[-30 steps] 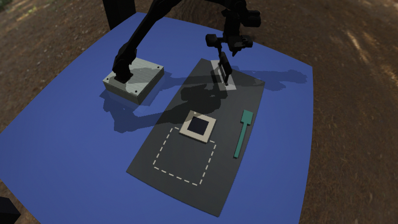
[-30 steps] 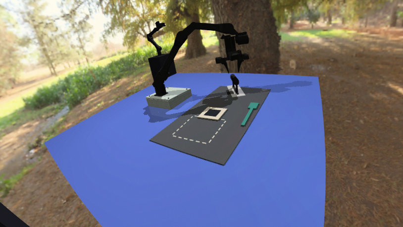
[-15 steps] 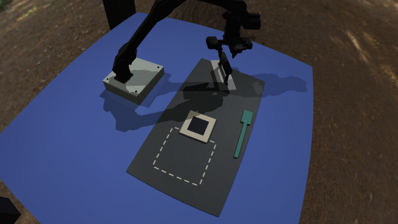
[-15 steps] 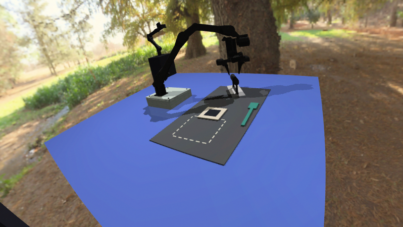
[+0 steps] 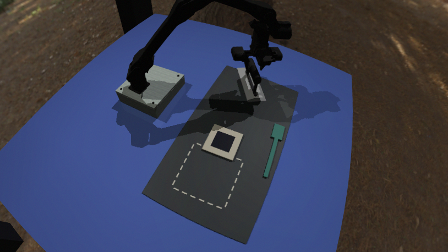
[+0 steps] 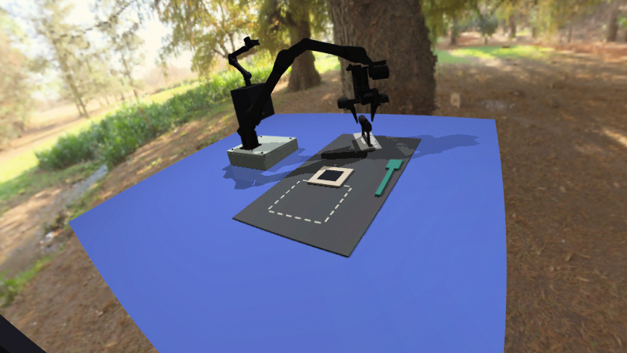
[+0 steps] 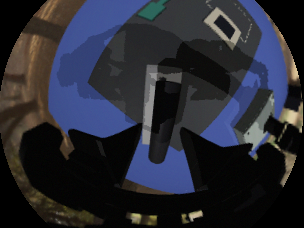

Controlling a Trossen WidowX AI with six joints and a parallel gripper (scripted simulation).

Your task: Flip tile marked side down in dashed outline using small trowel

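The trowel stands at the mat's back end, its pale blade flat on the mat and its black handle raised above. My gripper is open just above the handle, with the fingertips to either side of it in the wrist view and no grip on it. The tile lies flat, dark square up, across the back edge of the dashed outline.
A green flat tool lies along the right edge of the dark mat. The arm's pale base block stands left of the mat on the blue table.
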